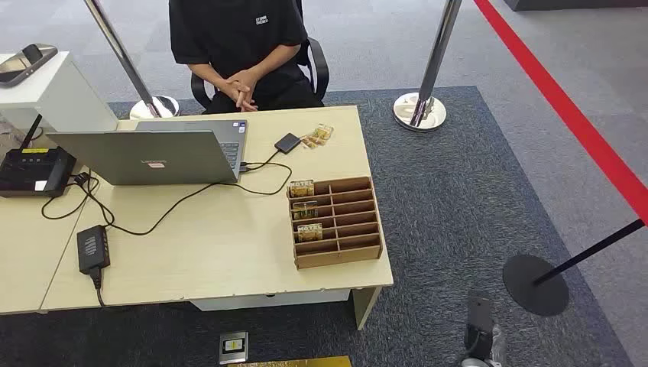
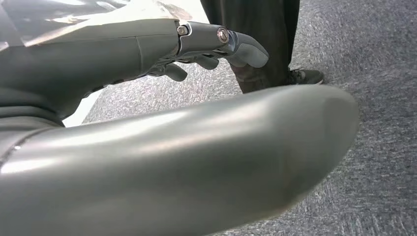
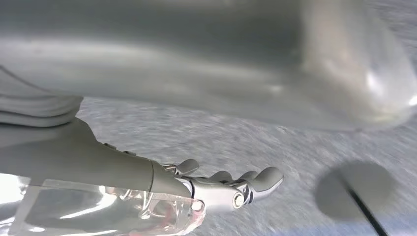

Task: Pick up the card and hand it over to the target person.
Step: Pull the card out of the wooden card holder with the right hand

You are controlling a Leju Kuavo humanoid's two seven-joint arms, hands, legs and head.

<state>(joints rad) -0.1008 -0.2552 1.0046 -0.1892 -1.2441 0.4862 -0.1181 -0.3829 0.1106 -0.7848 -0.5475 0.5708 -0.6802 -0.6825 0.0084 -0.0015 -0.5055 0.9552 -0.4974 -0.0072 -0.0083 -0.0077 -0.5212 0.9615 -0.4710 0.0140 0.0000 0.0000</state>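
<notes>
The left hand (image 2: 216,46) hangs over grey carpet, fingers loosely apart, holding nothing; the right hand (image 3: 231,184) likewise hangs over carpet, fingers spread and empty; hotel cards (image 1: 304,209) stand in the left slots of a wooden slotted card box (image 1: 351,222) on the desk (image 1: 229,260), near its right edge; a seated person (image 1: 241,46) waits behind the desk, hands clasped.

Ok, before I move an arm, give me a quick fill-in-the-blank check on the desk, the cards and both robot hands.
1. The wooden card rack stands on the desk to the ____ of the laptop.
2. The rack's cards sit in its ____ column.
3. The person sits behind the desk with hands ____.
4. The left robot hand and right robot hand each hold ____.

Missing words: right; left; clasped; nothing
</notes>
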